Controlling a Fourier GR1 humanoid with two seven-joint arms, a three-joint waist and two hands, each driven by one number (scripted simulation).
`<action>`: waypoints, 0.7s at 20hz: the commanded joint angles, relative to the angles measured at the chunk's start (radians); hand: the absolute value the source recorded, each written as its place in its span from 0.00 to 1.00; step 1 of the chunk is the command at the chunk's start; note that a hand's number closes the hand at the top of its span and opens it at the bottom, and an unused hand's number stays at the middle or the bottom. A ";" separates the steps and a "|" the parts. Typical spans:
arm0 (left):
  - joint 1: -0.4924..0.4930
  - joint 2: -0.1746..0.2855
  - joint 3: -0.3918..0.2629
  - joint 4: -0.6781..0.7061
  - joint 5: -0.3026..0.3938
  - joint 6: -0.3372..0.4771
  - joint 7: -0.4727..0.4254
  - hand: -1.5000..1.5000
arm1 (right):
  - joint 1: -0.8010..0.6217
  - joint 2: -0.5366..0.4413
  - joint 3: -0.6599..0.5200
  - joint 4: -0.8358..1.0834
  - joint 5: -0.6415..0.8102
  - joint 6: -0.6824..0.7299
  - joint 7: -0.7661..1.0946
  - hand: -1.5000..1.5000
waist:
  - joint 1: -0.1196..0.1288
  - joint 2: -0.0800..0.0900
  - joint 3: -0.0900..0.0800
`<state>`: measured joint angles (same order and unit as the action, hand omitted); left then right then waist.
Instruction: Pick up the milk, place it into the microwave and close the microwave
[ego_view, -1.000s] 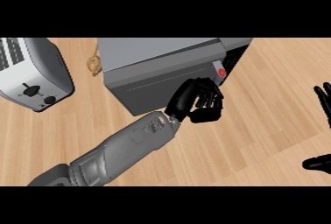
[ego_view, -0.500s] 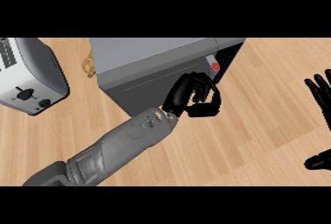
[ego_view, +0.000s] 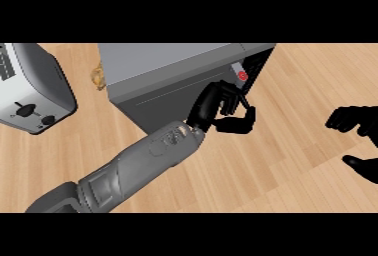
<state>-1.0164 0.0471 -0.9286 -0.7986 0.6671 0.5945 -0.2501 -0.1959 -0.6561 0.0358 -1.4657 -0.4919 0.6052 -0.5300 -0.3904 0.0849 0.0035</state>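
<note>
The milk is out of sight. The microwave (ego_view: 170, 75) stands on the counter (ego_view: 295, 165). The left hand (ego_view: 221, 107) lies against its front, below the red button (ego_view: 241, 76), clenched on nothing visible. The right hand (ego_view: 353, 122) moves into view at the right edge, its fingers starting to curl.

Worktop (ego_view: 295, 165): light wood, plank pattern, seams running diagonal, fills whole view. Light even, shadows soft. Silver toaster (ego_view: 33, 85) at left edge, cut off by frame, two dark knobs on near face, stands on worktop. Small tan-brown object (ego_view: 98, 78) just right of toaster, partly hidden, kind unclear.
</note>
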 joint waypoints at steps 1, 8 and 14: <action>-0.089 -0.045 0.009 0.016 0.010 -0.015 -0.008 1.00 | -0.023 -0.021 0.051 -0.061 0.011 0.117 -0.043 1.00 | -0.019 -0.003 0.002; -0.100 -0.045 0.016 0.042 0.042 0.004 -0.009 1.00 | -0.032 -0.017 0.094 -0.148 -0.012 0.108 0.001 1.00 | -0.047 0.002 0.003; -0.098 -0.044 0.005 0.040 0.052 0.036 -0.020 1.00 | -0.024 -0.019 0.126 -0.220 -0.025 0.102 0.035 1.00 | -0.075 -0.005 0.003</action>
<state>-1.0128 0.0629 -0.9374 -0.7888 0.7189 0.6495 -0.2673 -0.2226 -0.6790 0.1411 -1.6534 -0.5111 0.6486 -0.4562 -0.4322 0.0756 0.0049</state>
